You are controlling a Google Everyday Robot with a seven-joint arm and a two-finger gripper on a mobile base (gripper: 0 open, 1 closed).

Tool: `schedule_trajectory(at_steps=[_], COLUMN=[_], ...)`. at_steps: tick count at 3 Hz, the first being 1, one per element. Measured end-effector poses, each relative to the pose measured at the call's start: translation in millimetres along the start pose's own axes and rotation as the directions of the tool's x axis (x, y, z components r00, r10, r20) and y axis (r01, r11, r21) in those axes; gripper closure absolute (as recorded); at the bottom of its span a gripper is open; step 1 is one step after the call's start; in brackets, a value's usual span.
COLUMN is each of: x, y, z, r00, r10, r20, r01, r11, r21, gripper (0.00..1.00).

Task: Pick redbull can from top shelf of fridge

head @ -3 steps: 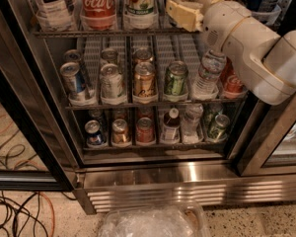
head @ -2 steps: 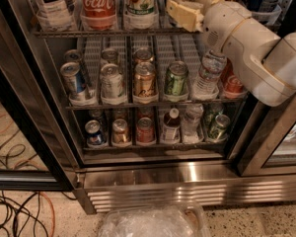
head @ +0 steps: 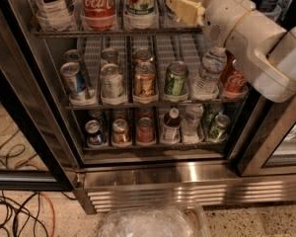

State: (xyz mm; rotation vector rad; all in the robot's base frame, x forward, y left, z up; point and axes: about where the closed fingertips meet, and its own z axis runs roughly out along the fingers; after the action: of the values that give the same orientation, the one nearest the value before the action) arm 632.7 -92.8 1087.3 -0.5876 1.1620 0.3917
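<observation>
The fridge [head: 163, 181] stands open in front of me. Its top shelf [head: 113, 32] runs along the top of the view and holds a tea bottle [head: 52, 4], a Coca-Cola bottle [head: 96, 1] and a green-labelled bottle [head: 140, 1]. My gripper [head: 185, 6], cream coloured, is at the right part of the top shelf, at the top edge of the view. My white arm [head: 251, 38] reaches in from the right. The redbull can is hidden or out of view.
The middle rack [head: 138, 104] holds a short blue-and-silver can [head: 73, 80], other cans and a water bottle [head: 207, 75]. The lower rack [head: 138, 144] holds more cans and bottles. Black door frames stand left [head: 19, 107] and right. Cables [head: 15, 211] lie on the floor. A clear plastic bag [head: 153, 223] sits below.
The gripper has edged slightly upward at the top shelf. Nothing else has moved.
</observation>
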Motion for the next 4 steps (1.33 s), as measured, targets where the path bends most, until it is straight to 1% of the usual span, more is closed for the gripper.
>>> schedule_trajectory(at_steps=[1, 3, 4], x=[-16.7, -15.1, -15.2], y=[5.5, 15.3, 35.2], z=[-3.8, -13.4, -25.5], r00=[0.999, 0.999, 0.999], r10=[-0.033, -0.027, -0.019], r20=[0.000, -0.020, -0.047], r01=[0.033, 0.027, 0.015], r11=[0.9992, 0.9990, 0.9966], r21=[-0.022, -0.037, -0.081], gripper=[1.00, 1.00, 1.00])
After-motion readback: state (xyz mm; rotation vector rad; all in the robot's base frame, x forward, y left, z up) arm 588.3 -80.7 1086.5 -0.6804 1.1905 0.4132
